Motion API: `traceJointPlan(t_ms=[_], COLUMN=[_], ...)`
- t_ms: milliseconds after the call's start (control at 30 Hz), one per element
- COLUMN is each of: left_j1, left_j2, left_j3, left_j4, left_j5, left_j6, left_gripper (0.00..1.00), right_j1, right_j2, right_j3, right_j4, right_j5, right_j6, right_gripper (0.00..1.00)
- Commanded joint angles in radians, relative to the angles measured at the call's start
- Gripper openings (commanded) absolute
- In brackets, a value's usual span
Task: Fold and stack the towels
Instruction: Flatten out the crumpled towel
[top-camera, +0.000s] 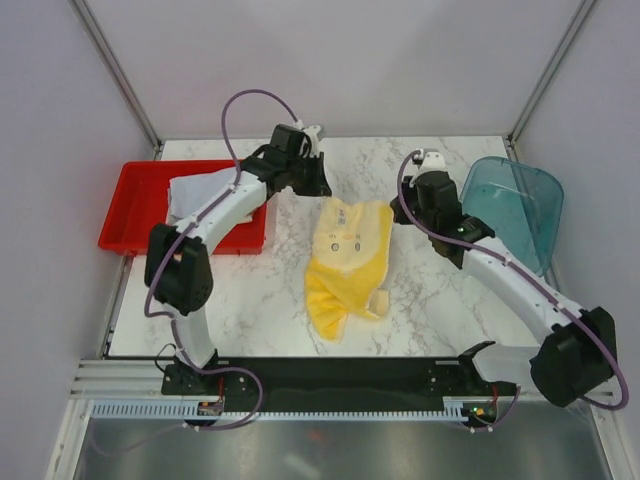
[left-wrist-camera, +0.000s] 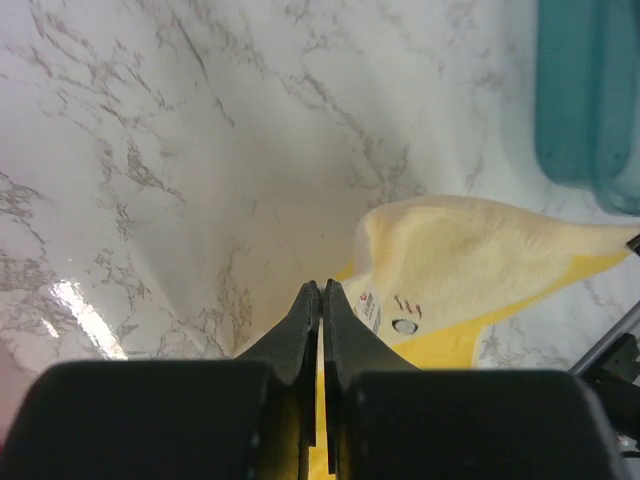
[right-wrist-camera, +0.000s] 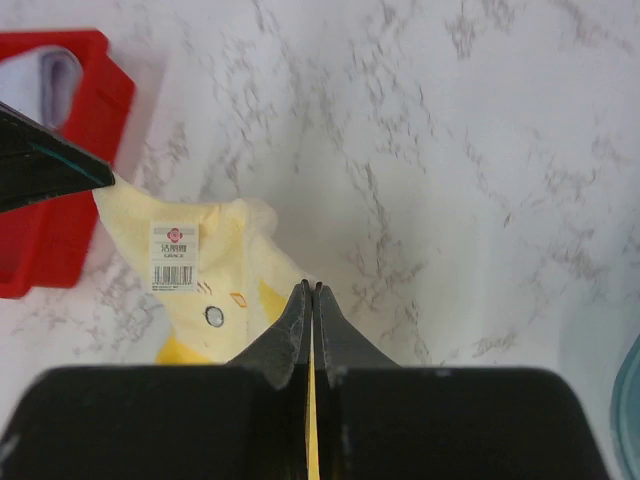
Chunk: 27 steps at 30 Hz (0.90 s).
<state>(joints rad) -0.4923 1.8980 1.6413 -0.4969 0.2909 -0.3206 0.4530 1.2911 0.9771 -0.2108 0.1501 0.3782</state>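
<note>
Grippers (left-wrist-camera: 321, 290) (right-wrist-camera: 311, 288) (both closed) on yellow towel (top-camera: 348, 262)

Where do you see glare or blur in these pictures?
Left wrist view: bright glare on the marble table, lower left; teal basket slightly soft. Right wrist view: the label on the yellow towel is sharp. Top external view: even, soft light.
</note>
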Motion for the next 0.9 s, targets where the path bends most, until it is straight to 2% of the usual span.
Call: traceJointPlan(t_ms=[0, 100, 233, 300, 467, 533, 700, 867], left_j1=[0.003, 0.003, 0.001, 0.001, 0.000, -0.005, -0.015, -0.017], left_j2=[-0.197, -0.313, -0.474, -0.577, -0.746, -0.808, -0.856, -0.821], left_j3=[0.034, 0.022, -0.011, -0.046, -0.123, -0.172, -0.215, -0.150], left_j4=[-0.015, -0.038, -0.065, -0.068, -0.043, 0.021, 0.103, 0.130], left_j5=[-0.018, -0.029, 0.025, 0.053, 0.209, 0.278, 0.338, 0.280], left_j6=[0.000, 0.008, 0.002, -0.011, -0.083, -0.130, -0.216, -0.226], left_gripper=[0.02, 0.02, 0.02, 0.02, 0.02, 0.02, 0.02, 0.02], right_j1=[-0.005, -0.005, -0.005, -0.005, -0.004, -0.004, -0.004, -0.005], right_j2=[-0.119, -0.190, -0.336, -0.395, -0.593, -0.640, -0.656, -0.584], right_j3=[0.097, 0.143, 0.155, 0.152, 0.127, 0.135, 0.190, 0.305], right_j4=[-0.013, -0.047, -0.064, -0.068, -0.068, -0.067, -0.021, -0.013], right_j5=[-0.015, -0.059, -0.144, -0.245, -0.343, -0.386, -0.445, -0.345], right_j6=[-0.105, -0.130, -0.140, -0.147, -0.105, -0.087, -0.027, -0.042], right_gripper=[0.00, 0.00, 0.00, 0.00, 0.00, 0.00, 0.00, 0.00])
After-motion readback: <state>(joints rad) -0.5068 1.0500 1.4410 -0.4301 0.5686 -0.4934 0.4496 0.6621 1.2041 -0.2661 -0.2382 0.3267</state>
